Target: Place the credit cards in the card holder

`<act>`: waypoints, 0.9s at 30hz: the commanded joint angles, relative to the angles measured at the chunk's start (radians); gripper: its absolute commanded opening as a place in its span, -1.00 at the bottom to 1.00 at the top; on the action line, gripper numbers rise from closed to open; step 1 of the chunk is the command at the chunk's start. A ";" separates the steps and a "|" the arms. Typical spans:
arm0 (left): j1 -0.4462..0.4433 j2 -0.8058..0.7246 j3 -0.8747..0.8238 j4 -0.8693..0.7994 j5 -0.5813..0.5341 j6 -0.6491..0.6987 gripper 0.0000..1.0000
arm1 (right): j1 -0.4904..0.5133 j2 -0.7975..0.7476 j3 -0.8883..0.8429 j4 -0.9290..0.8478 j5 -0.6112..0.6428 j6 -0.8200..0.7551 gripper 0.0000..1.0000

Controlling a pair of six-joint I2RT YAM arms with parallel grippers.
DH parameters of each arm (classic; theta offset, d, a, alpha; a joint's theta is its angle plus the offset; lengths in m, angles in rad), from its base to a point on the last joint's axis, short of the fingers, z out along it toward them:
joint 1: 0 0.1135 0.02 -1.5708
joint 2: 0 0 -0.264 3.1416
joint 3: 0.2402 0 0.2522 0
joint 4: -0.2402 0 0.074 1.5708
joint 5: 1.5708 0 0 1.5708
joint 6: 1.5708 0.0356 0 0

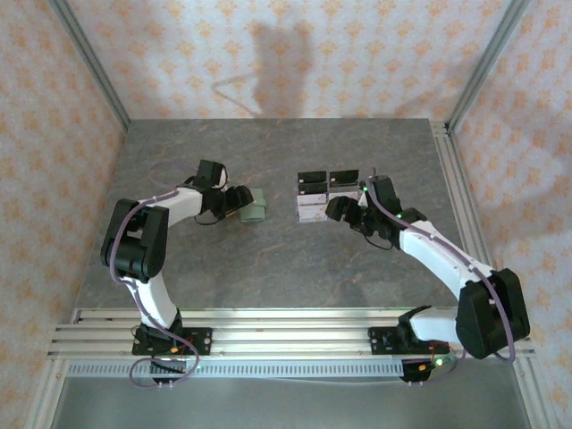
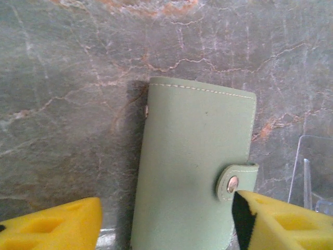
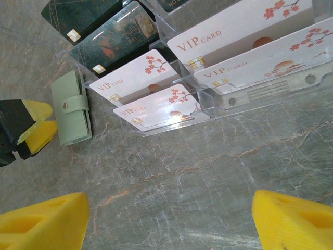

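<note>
The card holder [image 2: 192,166] is a sage-green wallet lying shut on the stone table, its snap tab [image 2: 232,183] fastened. My left gripper [image 2: 167,208] is open and straddles its near end. The right fingertip [image 2: 276,221] is at the tab edge, and a gap separates the left fingertip [image 2: 57,226] from the wallet. From above, the left gripper [image 1: 239,201] sits at the card holder [image 1: 254,207]. Several white credit cards [image 3: 156,107] stand in a clear stand. My right gripper [image 3: 169,208] hangs open over bare table in front of them, holding nothing.
The clear acrylic stand [image 1: 317,198] also holds dark green cards [image 3: 112,39] in its back rows. One corner of the stand [image 2: 312,172] is close to the right of the wallet. Aluminium frame posts and patterned walls bound the table [image 1: 286,259].
</note>
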 commanded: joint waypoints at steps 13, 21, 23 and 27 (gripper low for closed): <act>-0.045 0.007 -0.080 0.138 0.015 -0.042 0.24 | 0.006 0.020 0.037 0.036 0.031 0.013 0.62; -0.055 0.027 -0.086 0.171 0.004 -0.050 -0.18 | 0.006 0.014 0.039 0.028 0.028 0.015 0.59; -0.056 0.021 -0.084 0.171 0.005 -0.048 -0.34 | 0.006 0.012 0.039 0.024 0.027 0.015 0.58; -0.056 0.000 -0.069 0.155 0.003 -0.035 -0.59 | 0.007 0.015 0.043 0.024 0.023 0.016 0.57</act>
